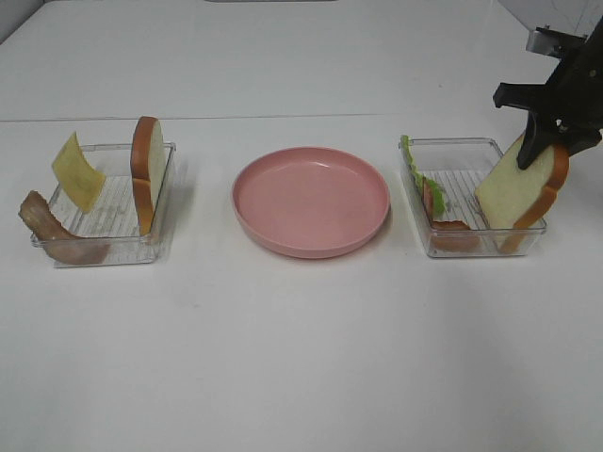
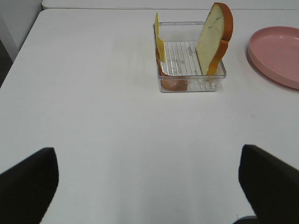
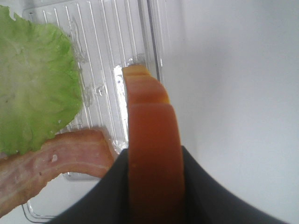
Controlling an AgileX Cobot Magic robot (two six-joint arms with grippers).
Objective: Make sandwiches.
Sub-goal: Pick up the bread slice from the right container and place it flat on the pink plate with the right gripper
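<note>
Bread was what the jaws had: the right gripper [image 1: 537, 149] stood clamped on the right bread slice [image 1: 516, 193], gripping it at its crusted top edge. In the right wrist view the orange-brown crust ran straight up between the two black fingers [image 3: 105, 196], one on each flat face and both pressed against it with no gap showing. The slice stood on edge and tilted at the outer end of the right tray [image 1: 448, 143], its lower part down inside the tray and its top leaning outward under the gripper. Whether its bottom edge touched the tray floor could not be told. At the other end of that tray the lettuce leaf [image 1: 415, 174] leaned against the wall, and the right bacon strip [image 1: 454, 231] lay between leaf and slice, apart from the fingers.

The left gripper [image 2: 149, 186] hung over the white table [image 1: 301, 358] with its jaws spread wide, well short of the left tray [image 1: 113, 250]. That tray held the cheese square [image 1: 77, 171] standing at its outer end, the left bacon strip [image 1: 52, 231] draped over the corner beside it, and the left bread slice [image 1: 146, 184] upright at the end nearer the pink plate [image 1: 311, 202], which sat between the two trays
</note>
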